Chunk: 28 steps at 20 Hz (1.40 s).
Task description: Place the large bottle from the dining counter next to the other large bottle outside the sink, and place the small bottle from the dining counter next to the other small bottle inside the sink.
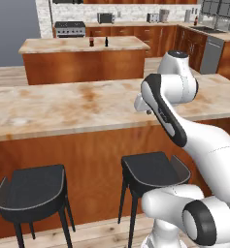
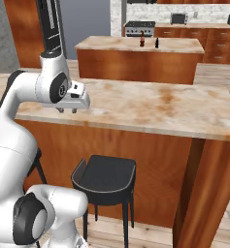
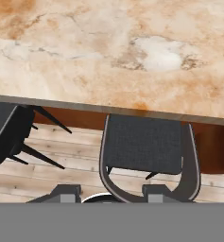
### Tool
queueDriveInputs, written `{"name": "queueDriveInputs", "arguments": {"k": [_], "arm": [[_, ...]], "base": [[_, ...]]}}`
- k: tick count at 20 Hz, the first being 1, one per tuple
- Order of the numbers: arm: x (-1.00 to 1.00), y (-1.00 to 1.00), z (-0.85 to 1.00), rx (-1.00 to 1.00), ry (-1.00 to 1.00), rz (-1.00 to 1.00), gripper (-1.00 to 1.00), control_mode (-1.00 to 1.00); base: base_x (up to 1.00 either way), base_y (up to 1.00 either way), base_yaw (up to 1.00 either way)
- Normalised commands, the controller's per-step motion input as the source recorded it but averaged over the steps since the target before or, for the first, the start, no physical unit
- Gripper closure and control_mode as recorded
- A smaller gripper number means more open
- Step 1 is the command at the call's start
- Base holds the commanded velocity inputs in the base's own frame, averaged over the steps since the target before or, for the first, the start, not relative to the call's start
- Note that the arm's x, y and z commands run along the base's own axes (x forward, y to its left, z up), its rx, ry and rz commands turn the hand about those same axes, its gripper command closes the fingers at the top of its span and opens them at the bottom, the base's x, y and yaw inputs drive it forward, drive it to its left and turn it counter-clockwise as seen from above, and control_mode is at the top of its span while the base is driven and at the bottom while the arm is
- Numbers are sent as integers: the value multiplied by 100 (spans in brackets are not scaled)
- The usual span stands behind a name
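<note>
Stools (image 1: 33,191): two dark seats tucked under the near marble counter (image 1: 63,109), left of the arm.
Large bottle (image 1: 91,42): brown, red band, upright on the dining counter (image 1: 48,46), well beyond the near counter.
Small bottle (image 1: 106,41): black, just right of the large one.
Gripper (image 2: 68,110): hangs above the near counter's edge, empty; fingertips (image 3: 66,193) stand slightly apart.
Risk: both bottles are far off; a long reach could clip the near counter or topple either bottle.
</note>
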Motion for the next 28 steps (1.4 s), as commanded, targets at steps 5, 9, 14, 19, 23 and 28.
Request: {"name": "queueDriveInputs", "arguments": {"k": [5,9,14,19,23,28], "arm": [[0,0,0,0,0,0,-100,100],[0,0,0,0,0,0,-100,100],[0,0,0,0,0,0,-100,100],[0,0,0,0,0,0,-100,100],[0,0,0,0,0,0,-100,100],[0,0,0,0,0,0,-100,100]], "base": [[0,3,0],[-33,-25,-4],[-43,-92,-11],[-32,-100,-7],[-8,-100,-1],[7,-100,0]]}}
